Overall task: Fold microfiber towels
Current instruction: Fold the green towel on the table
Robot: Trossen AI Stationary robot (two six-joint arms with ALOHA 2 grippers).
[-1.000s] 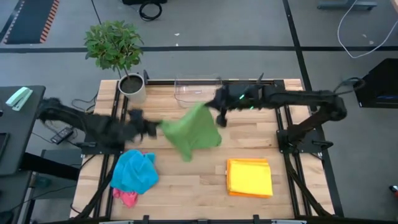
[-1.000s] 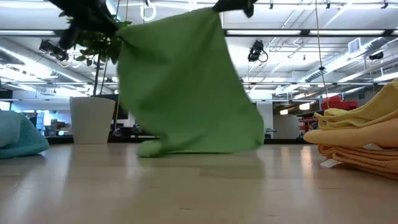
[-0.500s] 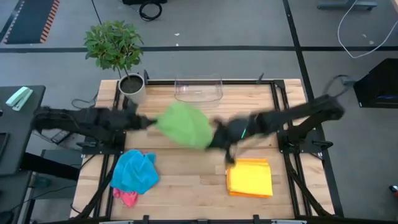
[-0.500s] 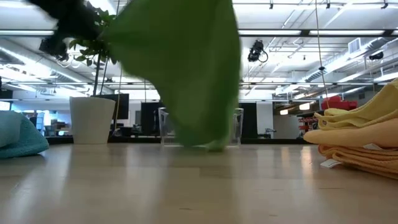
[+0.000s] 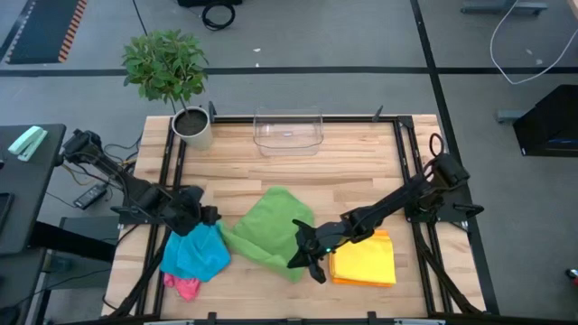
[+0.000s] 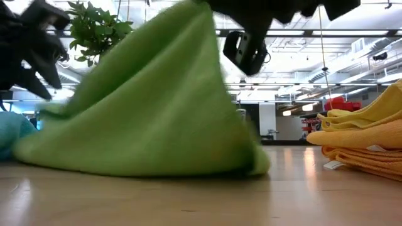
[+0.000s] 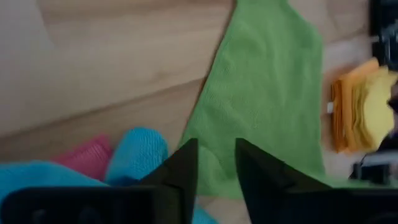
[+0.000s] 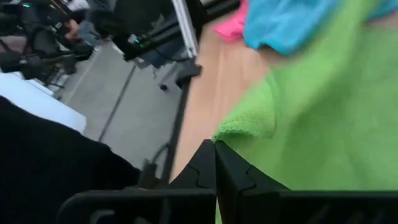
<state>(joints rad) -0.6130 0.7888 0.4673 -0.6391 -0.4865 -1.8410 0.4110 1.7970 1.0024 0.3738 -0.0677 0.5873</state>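
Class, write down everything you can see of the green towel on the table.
The green towel is a soft, fuzzy microfiber cloth, plain bright green. It lies crumpled on the wooden table, between the blue towel and the yellow stack. In the low view it rises in a tent shape to one lifted corner, which the right gripper pinches shut. The left gripper, fingers parted, sits at its other edge, gripping nothing.

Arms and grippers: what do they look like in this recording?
Both arms are matt black and slender, jointed tubes. The right arm shows a small green light near the right gripper. The left gripper has two black, flat, tapering fingers. A dark cable trails by the left arm.
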